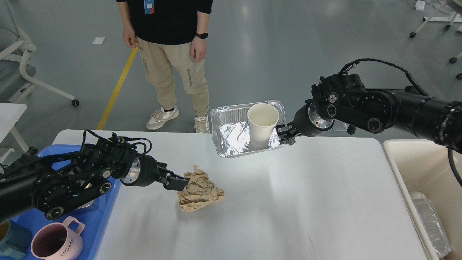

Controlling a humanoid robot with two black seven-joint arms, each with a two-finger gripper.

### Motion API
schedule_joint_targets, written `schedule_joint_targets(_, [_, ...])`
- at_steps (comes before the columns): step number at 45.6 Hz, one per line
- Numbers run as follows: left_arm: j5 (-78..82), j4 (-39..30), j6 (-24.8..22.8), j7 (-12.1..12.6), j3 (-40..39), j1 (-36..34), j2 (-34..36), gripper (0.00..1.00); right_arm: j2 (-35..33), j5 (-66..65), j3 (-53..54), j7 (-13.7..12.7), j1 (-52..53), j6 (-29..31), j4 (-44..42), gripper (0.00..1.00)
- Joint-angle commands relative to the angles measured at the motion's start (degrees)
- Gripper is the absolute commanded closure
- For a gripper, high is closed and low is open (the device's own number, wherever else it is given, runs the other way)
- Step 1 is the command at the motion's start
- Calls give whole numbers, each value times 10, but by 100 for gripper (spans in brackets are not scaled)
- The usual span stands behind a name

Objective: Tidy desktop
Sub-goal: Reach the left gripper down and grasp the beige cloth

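The white desktop [281, 202] fills the middle of the head view. A crumpled brown paper wad [200, 191] lies on it left of centre. My left gripper [179, 181] is at the wad's left edge, its fingers touching or closed on the paper; I cannot tell which. My right gripper [286, 136] is shut on the right rim of a foil tray [231, 133] and holds it tilted above the desktop's far edge. A white paper cup [262, 122] stands inside the tray.
A blue plastic tray [108, 202] at the left holds a pink mug [57, 242]. A cream bin [415, 162] at the right holds a clear plastic container. A person [173, 61] stands beyond the far edge.
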Motion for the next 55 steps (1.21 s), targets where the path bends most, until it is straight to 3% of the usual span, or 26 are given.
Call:
schedule_joint_targets(1, [2,20,-1,0,28,-17,-31,3,-2,0,7,0,1,0,1,100])
schedule_joint_targets(9, [17,66,0,-3,53,-21,-82,3,-5,1,8,0,8,0,3,100])
schedule_joint_targets(16, [49,103,3,-27,70,-21,-109,7,-5,1,16,0,9,1,3,100])
schedule_joint_targets(20, [65,119,5,-47,74,-21,-118,16,-5,1,18,0,9,1,3,100])
schedule_joint_targets(25, [75,136,5,-51,74,-20,-123,34,-5,1,18,0,9,1,3,100])
schedule_joint_targets(31, [79,142,5,-54,74,-19,-119,62,-7,1,18,0,9,1,5,100])
schedule_joint_targets(35, [79,152,6,-68,74,-16,-120,75,-9,1,19,0,9,1,6,100])
schedule_joint_targets(46, [103,156,6,-99,74,-12,-120,98,-11,1,20,0,9,1,6,100])
schedule_joint_targets(55, [103,155,6,-111,74,-13,-120,99,-12,1,20,0,6,1,6,100])
